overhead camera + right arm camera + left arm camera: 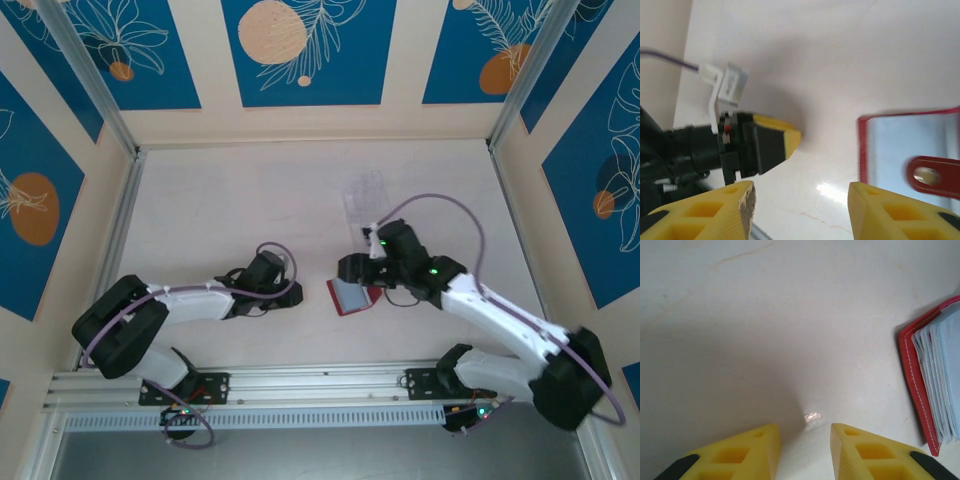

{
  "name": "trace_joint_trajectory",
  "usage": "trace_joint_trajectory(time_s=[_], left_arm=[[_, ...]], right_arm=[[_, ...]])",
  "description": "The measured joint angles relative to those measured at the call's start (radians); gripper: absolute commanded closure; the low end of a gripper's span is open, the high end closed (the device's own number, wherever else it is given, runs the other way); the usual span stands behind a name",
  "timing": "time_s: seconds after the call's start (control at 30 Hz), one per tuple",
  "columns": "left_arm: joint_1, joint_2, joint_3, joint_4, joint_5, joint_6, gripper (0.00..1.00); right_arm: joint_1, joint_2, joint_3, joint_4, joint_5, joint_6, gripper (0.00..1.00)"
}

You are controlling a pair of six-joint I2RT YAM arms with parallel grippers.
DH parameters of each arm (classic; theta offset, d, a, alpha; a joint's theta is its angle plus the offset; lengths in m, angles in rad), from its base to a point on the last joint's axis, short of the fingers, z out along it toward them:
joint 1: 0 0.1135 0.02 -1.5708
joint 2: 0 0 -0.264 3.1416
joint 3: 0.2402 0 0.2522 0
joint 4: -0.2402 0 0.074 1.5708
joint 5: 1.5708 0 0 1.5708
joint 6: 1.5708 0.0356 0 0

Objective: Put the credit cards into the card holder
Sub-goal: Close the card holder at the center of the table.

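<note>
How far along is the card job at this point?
Done: unclear; the open red leather-like folding wallet shows pale plastic sleeves, but cards inside cannot be made out. In hand: nothing; left tool and right tool stand open, empty, near it. Left: probably closing it.

Table [220,210]: pale, faintly marbled surface; thin brown vein [740,255] noted in the left wrist view; clear plastic tray [365,197] lying flat toward the far centre; surrounding walls carry blue panels [300,50] with orange discs and white leaf outlines; aluminium rail [320,380] along the near edge.
</note>
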Motion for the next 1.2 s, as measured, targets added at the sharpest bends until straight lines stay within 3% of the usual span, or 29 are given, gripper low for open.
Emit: trace_joint_trajectory(time_s=[0.17,0.27,0.33,0.4,0.63,0.93,1.2], left_arm=[[0.002,0.0,0.0,-0.002,0.002,0.001,0.67],[0.002,0.0,0.0,-0.002,0.002,0.013,0.68],[0.002,0.0,0.0,-0.003,0.003,0.024,0.68],[0.003,0.001,0.0,-0.003,0.006,0.032,0.69],[-0.005,0.029,0.04,-0.045,0.009,0.074,0.69],[-0.011,0.073,0.108,-0.128,0.009,0.1,0.69],[-0.014,0.12,0.16,-0.194,0.008,0.105,0.69]], right_arm=[[-0.172,-0.113,-0.008,-0.138,0.132,-0.007,0.5],[-0.295,-0.046,-0.072,-0.14,0.157,-0.006,0.54],[-0.336,0.024,-0.122,-0.135,0.157,-0.004,0.61],[-0.359,0.107,-0.142,-0.134,0.147,0.0,0.61],[-0.306,0.199,-0.14,-0.042,0.087,0.008,0.6],[-0.127,0.24,-0.13,0.07,-0.002,0.037,0.49],[-0.014,0.322,-0.068,0.11,-0.011,0.035,0.46]])
